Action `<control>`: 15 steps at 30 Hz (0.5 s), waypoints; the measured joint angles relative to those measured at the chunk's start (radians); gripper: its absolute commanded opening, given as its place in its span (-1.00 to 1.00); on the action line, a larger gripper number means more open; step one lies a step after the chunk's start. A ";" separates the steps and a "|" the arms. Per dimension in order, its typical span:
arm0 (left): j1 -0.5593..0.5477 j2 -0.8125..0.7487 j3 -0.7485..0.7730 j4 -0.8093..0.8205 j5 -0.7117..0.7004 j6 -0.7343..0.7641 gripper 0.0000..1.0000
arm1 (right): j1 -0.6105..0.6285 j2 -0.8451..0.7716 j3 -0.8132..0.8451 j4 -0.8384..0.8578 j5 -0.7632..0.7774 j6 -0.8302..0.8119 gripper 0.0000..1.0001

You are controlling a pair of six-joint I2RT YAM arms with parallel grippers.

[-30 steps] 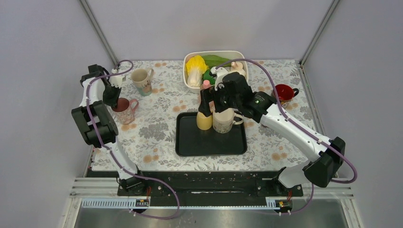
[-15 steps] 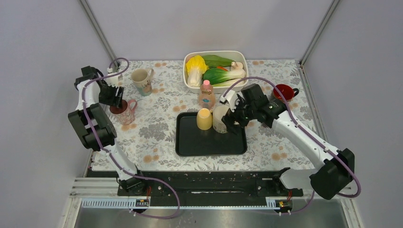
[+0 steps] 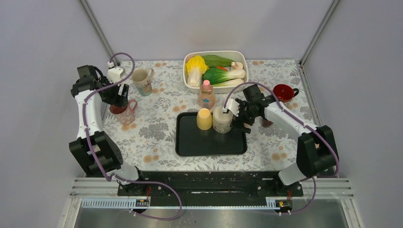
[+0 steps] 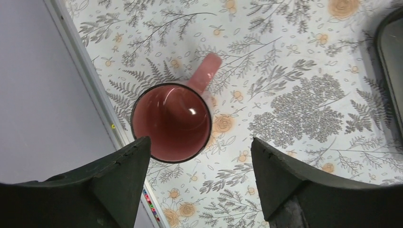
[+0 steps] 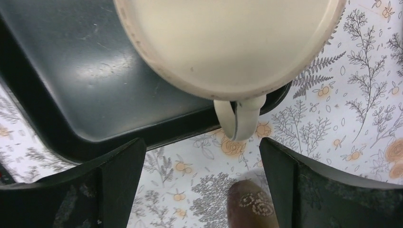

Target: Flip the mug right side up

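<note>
- The cream ceramic mug (image 3: pixel 222 118) stands on the black rectangular tray (image 3: pixel 209 142), along its far edge and right of centre, just beside a yellow cup (image 3: pixel 204 118).
- In the right wrist view the mug shows a flat cream base (image 5: pixel 228 42) ringed by a low foot, so it sits mouth down.
- Its loop handle (image 5: pixel 236 121) juts out past the tray's rim, over the floral-patterned worktop (image 3: pixel 157 128).
- The right jaws are released and spread wide. Their black fingers (image 5: pixel 109 190) stand either side of the handle and touch neither it nor the mug.
- The left jaws are released too. Their fingers (image 4: pixel 119 175) hang apart above an upright pink mug (image 4: pixel 171 122) near the worktop's left edge, clear of its rim.
- A beige mug (image 3: pixel 141 80) stands behind the pink one.
- A small pink-capped bottle (image 3: pixel 206 97) stands just behind the tray.
- A white dish (image 3: pixel 216 53) of vegetables sits at the back, and a red mug (image 3: pixel 283 91) stands far right.
</note>
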 measured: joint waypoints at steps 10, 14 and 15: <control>-0.094 -0.068 -0.040 0.000 0.010 -0.003 0.62 | -0.010 0.153 0.018 0.071 -0.015 -0.101 -0.06; -0.113 -0.078 -0.043 0.001 0.009 -0.017 0.62 | -0.012 0.169 0.017 0.085 -0.027 -0.105 -0.51; -0.120 -0.087 -0.049 0.001 0.009 -0.019 0.62 | -0.013 0.169 0.017 0.089 -0.029 -0.104 -0.63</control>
